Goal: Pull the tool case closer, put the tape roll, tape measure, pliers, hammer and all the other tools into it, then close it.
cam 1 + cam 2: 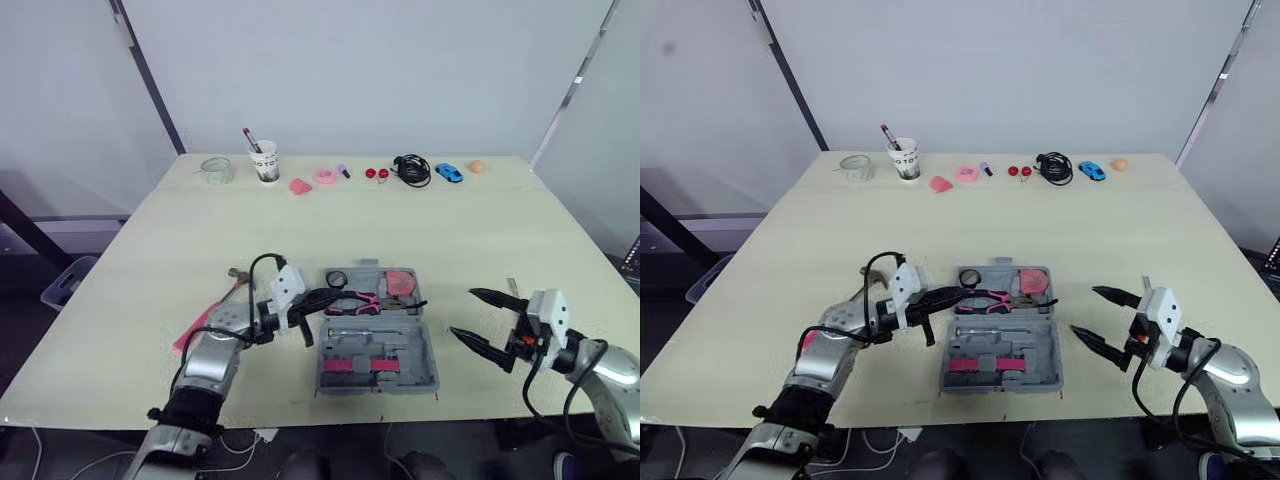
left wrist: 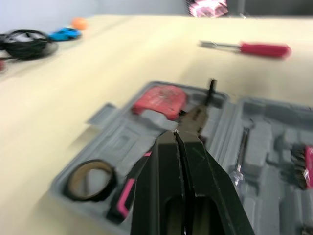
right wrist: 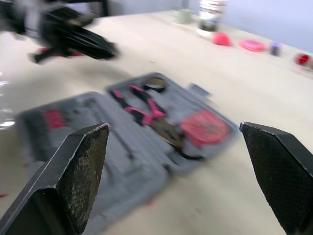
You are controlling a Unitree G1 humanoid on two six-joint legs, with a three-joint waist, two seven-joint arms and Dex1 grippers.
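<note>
The grey tool case (image 1: 425,340) lies open near the table's front edge. In it are a tape roll (image 1: 336,278), pink-handled pliers (image 1: 362,299), a red tape measure (image 1: 400,281) and a thin screwdriver (image 2: 240,159). My left gripper (image 1: 335,297) is shut with nothing between its fingers, hovering over the case's left side just above the pliers (image 2: 195,117). To the right of the case, my right gripper (image 1: 462,313) stands wide open and empty. A pink-handled hammer (image 1: 200,322) lies partly under my left arm. A red-handled screwdriver (image 2: 264,49) rests on the table to the right of the case.
Along the far edge stand a glass jar (image 1: 216,170), a paper cup with pens (image 1: 265,160), small pink items (image 1: 325,176), a black cable (image 1: 412,170), a blue toy car (image 1: 449,172) and an orange ball (image 1: 477,166). The case sits close to the front edge.
</note>
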